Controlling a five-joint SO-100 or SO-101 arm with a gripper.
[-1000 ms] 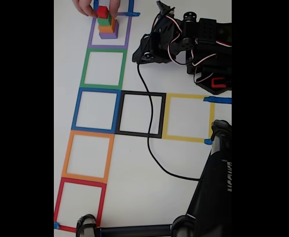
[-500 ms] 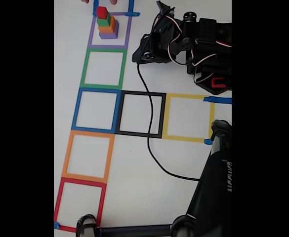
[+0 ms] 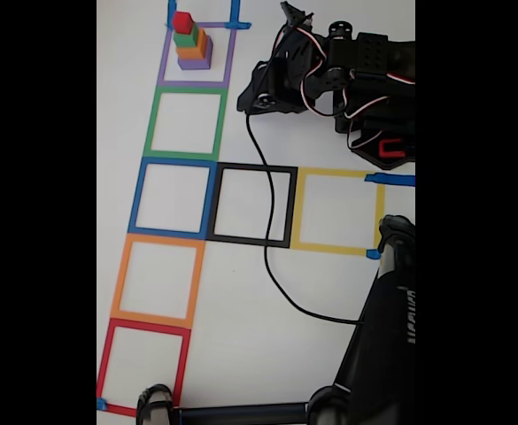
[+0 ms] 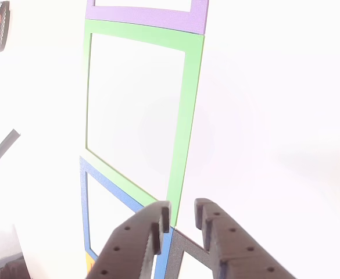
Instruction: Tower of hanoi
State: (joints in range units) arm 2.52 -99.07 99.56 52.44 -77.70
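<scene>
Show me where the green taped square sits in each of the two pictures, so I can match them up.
Fixed view: the green square lies near the upper left, second from the top in the column.
Other view: the green square fills the upper middle, above the gripper.
Shared landmark: the purple square borders its far side, the blue square its near side.
</scene>
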